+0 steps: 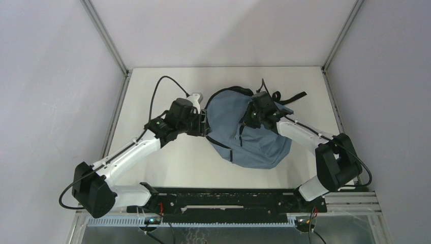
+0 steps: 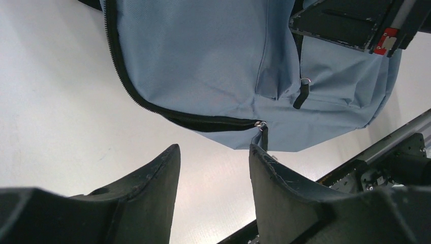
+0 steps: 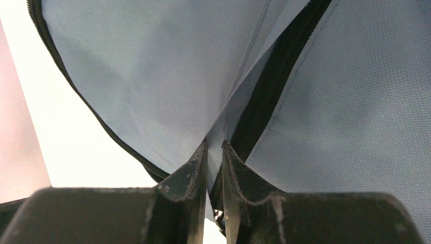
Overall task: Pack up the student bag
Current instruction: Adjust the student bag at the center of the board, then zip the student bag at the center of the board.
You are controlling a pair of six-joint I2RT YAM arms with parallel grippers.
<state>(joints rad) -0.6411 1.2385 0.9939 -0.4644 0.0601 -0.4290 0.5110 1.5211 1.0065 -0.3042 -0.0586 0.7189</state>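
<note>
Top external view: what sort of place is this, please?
Probably a robot test cell in a lab, not a classroom: a white table walled by plain panels on metal posts, two arms mounted on a rail, and one student bag.

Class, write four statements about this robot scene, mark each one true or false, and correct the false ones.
1. The student bag lies on the table. True.
2. The left gripper is clamped on the bag. False: its jaws stand apart beside the bag, holding nothing.
3. The right gripper pinches the bag's fabric beside a black zip. True.
4. The bag is bright red. False: it is blue-grey.
</note>
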